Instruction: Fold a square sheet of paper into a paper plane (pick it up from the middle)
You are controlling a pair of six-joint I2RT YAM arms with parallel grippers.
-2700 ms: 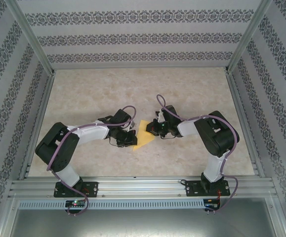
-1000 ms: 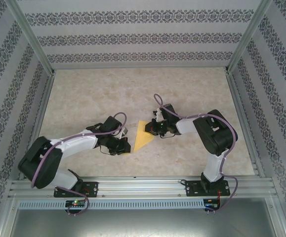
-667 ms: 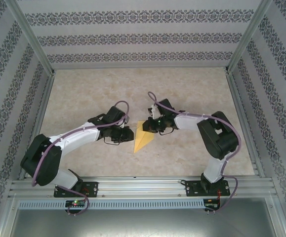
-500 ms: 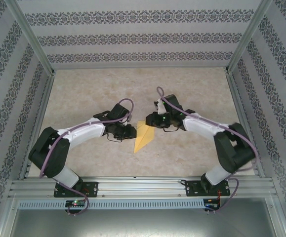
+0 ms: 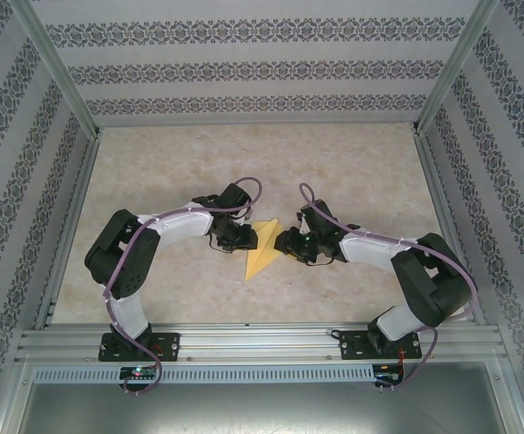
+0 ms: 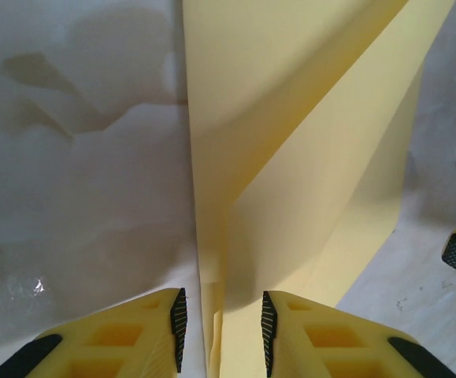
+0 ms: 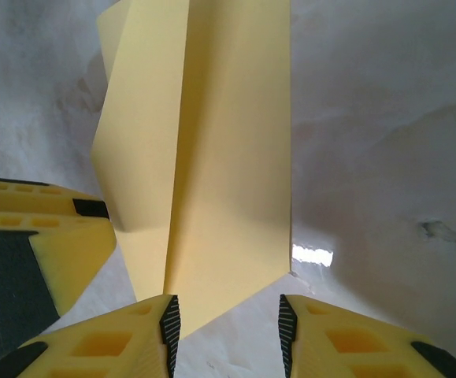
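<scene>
Arms (image 5: 178,222) angled inward, left jaws and right jaws parted astride paper plane (image 5: 261,250), ungripped

Walls (image 5: 243,68): white wallpaper with horizontal bands of dark damask print, on three sides. Tabletop (image 5: 180,163): beige marbled, slight gloss. Aluminium corner posts (image 5: 56,68), extrusion rail (image 5: 262,339) along near edge, slotted strip (image 5: 271,372) below. Light even, diffuse.
</scene>
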